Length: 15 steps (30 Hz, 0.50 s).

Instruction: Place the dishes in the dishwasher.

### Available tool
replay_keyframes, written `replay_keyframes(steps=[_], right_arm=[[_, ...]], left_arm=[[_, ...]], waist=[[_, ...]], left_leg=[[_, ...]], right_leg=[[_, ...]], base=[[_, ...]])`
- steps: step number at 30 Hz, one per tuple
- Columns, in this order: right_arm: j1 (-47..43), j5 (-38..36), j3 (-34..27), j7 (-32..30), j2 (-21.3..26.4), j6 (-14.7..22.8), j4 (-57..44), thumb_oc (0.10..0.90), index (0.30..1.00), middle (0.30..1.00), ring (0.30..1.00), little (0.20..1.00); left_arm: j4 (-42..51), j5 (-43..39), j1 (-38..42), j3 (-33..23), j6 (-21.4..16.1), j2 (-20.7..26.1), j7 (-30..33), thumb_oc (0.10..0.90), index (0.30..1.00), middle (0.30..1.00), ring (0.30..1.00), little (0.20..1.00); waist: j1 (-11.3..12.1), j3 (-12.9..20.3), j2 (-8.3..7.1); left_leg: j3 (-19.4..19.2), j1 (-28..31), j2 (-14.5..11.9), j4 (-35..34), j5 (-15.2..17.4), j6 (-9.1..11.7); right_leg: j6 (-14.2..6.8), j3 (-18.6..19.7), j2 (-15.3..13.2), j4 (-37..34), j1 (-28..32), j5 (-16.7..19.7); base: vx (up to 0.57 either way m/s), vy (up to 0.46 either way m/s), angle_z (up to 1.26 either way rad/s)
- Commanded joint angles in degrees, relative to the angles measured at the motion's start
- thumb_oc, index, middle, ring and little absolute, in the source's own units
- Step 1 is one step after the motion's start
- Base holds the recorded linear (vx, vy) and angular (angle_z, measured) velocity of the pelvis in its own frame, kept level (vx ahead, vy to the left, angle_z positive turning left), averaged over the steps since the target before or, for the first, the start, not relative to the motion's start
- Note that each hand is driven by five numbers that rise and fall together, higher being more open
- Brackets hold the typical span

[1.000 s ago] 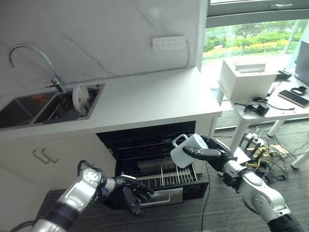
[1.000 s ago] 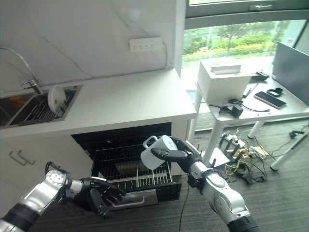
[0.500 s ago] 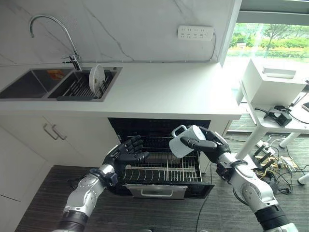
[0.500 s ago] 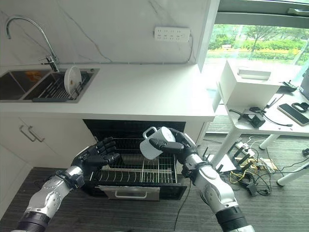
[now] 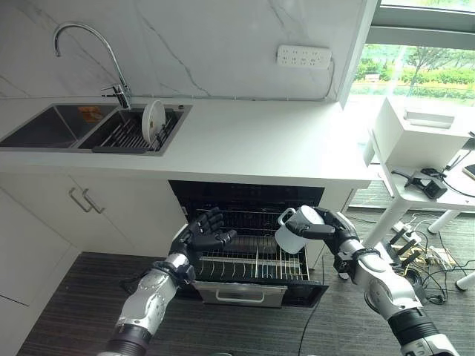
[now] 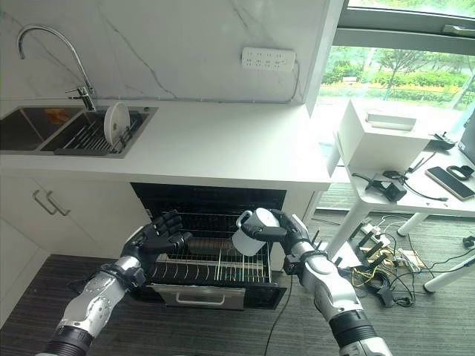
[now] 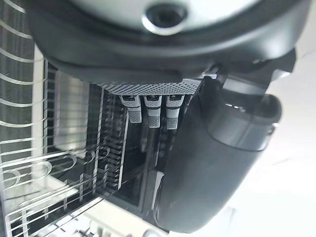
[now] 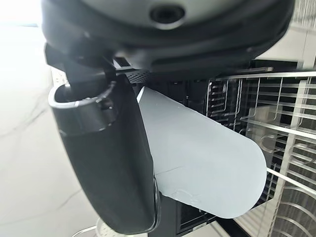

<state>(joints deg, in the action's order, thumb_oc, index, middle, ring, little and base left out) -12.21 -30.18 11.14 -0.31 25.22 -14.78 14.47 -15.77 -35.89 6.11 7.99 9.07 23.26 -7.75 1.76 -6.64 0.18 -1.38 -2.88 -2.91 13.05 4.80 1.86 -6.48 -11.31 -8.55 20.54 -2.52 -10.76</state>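
At upper left, a white plate [image 5: 153, 122] is stood on edge in the sink rack [image 5: 126, 135]. At lower centre-left, the left hand [image 5: 204, 234] is held with fingers spread, empty, over the pulled-out dishwasher rack [image 5: 252, 259]. Right of centre, a white mug [image 5: 293, 230] is clasped by the right hand [image 5: 328, 228], its long axis tilted, directly above the rack's right portion.

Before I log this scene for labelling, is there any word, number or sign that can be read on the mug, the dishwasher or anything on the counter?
None can be read.
White mug in the right hand: plain.
Dishwasher rack: no label visible.
Wall socket strip: marks too small.
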Motion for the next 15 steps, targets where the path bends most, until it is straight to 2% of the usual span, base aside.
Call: replay_keyframes(steps=[1,11,15], right_arm=[[-8.5,3.7,-0.1,0.6,2.4,3.6,-2.2,0.400,0.300,0.300,0.300,0.300],[-17.0,4.7,3.7,0.1,6.2,2.7,4.9,0.400,0.300,0.300,0.300,0.300],[-20.2,4.2,5.2,0.4,7.6,3.7,8.7,0.400,0.300,0.300,0.300,0.300]], left_arm=[[4.4,-3.4,6.5,-1.3,-3.6,1.4,-0.1,0.800,0.900,0.900,0.900,0.900],[6.0,-6.7,10.6,0.8,-3.5,3.5,0.6,0.800,0.900,0.900,0.900,0.900],[7.9,-8.1,11.7,1.4,-3.9,4.4,0.3,0.800,0.900,0.900,0.900,0.900]], waist=[[0.1,0.7,-0.66],[0.6,-4.7,-0.07],[1.0,-6.1,0.48]], left_leg=[[-2.6,0.6,-2.8,4.1,5.3,0.1],[-1.7,-3.2,-3.6,4.1,2.7,0.8],[-1.2,-4.0,-3.8,4.1,1.9,1.1]], right_leg=[[0.8,2.8,0.0,-3.4,-0.4,3.3],[0.8,2.9,-0.1,-3.4,-3.7,5.0],[0.9,2.4,-0.4,-3.4,-4.1,5.3]], base=[[-0.03,-0.050,0.00],[-0.10,-0.048,0.00],[-0.06,-0.026,0.01]])
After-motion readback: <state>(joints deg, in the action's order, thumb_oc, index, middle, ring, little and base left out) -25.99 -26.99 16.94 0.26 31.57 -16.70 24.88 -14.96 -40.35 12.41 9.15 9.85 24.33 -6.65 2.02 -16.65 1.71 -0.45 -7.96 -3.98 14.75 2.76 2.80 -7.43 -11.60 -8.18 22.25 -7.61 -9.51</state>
